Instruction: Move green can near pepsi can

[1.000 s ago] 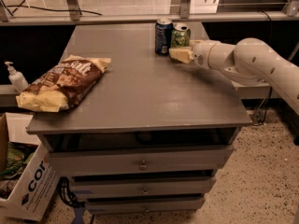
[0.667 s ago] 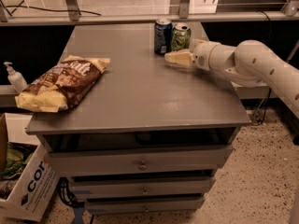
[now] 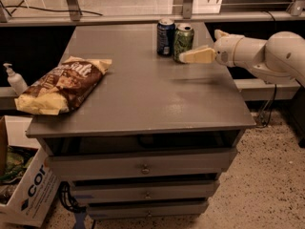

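The green can (image 3: 183,41) stands upright at the far edge of the grey table (image 3: 143,94). The pepsi can (image 3: 166,36) stands upright right beside it on its left, almost touching. My gripper (image 3: 198,50) comes in from the right on a white arm (image 3: 267,54). It is open and holds nothing. One cream finger (image 3: 196,56) points left, and its tip lies just in front of the green can's base. The other finger (image 3: 219,33) sticks up further right, apart from the can.
A brown and yellow chip bag (image 3: 62,85) lies on the table's left side. A white pump bottle (image 3: 14,79) stands on a ledge to the left. A cardboard box (image 3: 24,185) sits on the floor at lower left. Drawers (image 3: 143,166) are under the table top.
My gripper has drawn back a little to the right from the green can. Both cans stay where they were.
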{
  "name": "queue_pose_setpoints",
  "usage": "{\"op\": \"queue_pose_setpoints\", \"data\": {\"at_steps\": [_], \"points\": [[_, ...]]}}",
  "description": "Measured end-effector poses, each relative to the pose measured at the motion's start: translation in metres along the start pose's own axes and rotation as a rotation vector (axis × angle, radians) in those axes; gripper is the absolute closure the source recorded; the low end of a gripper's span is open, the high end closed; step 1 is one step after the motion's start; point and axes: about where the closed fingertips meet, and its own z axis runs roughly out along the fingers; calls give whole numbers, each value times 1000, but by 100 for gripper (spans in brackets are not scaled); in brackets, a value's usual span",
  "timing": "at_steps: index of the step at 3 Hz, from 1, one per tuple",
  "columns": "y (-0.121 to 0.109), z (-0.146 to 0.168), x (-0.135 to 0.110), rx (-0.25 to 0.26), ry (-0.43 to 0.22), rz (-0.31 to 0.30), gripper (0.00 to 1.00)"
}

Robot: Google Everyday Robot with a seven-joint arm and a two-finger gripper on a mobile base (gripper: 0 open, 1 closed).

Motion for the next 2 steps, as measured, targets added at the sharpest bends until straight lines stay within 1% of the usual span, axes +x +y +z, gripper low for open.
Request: {"op": "queue_pose_setpoints", "data": {"at_steps": [1,2], "points": [[16,-51,-21,-31,-17,-51,0],[16,-63,-23,-31,-17,-57,0]]}}
